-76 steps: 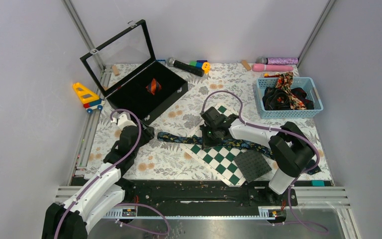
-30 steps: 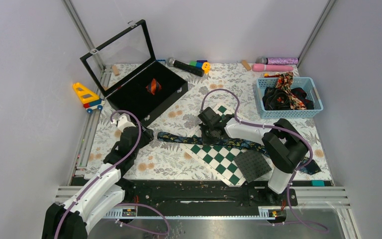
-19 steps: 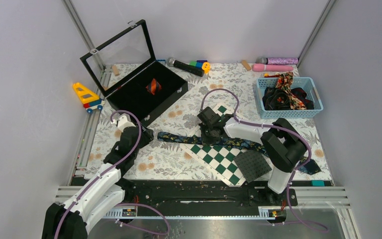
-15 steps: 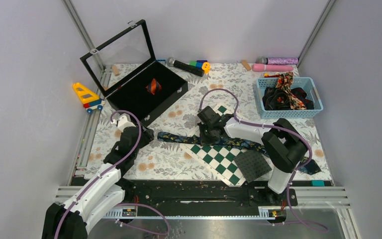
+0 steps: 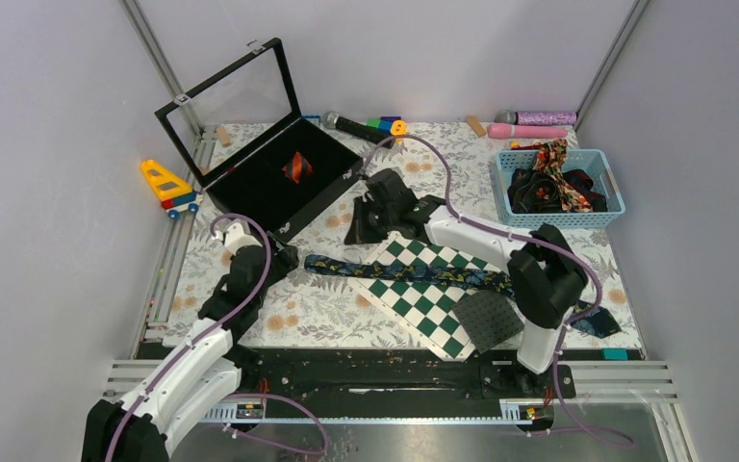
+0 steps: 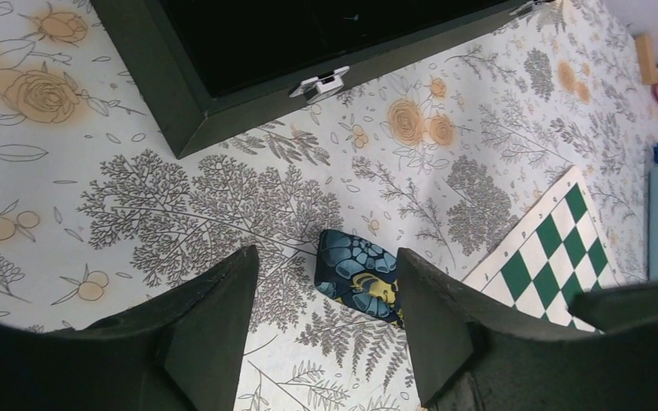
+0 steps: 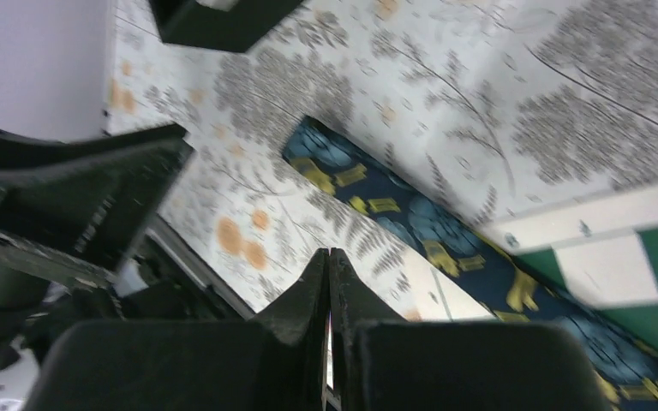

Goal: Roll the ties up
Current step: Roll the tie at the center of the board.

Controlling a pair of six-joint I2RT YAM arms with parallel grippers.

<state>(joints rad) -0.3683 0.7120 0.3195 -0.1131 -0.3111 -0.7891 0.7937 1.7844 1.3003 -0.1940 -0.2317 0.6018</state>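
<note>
Top view: floral tie (image 5: 346,269) laid flat and unrolled, from surface (image 5: 279,318) left of centre across chequered board (image 5: 423,294) toward right edge. In black case (image 5: 260,188), rolled striped tie (image 5: 295,166) stored; more ties (image 5: 548,188) heaped in blue basket (image 5: 563,220).

Left wrist view: left hand (image 6: 326,254) spread, nothing held, tie end framed between fingers.

Right wrist view: right hand (image 7: 327,257) pressed together, empty, above tie.

Risk: thin flat end likely missed or surface covering pinched with it. Tie unanchored, so may be dragged, board shifted, roll left loose.

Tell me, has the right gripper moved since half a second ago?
Yes. The right gripper has left the dark floral necktie and shifted up and left in the top view, toward the black glass-lidded display case.
</note>
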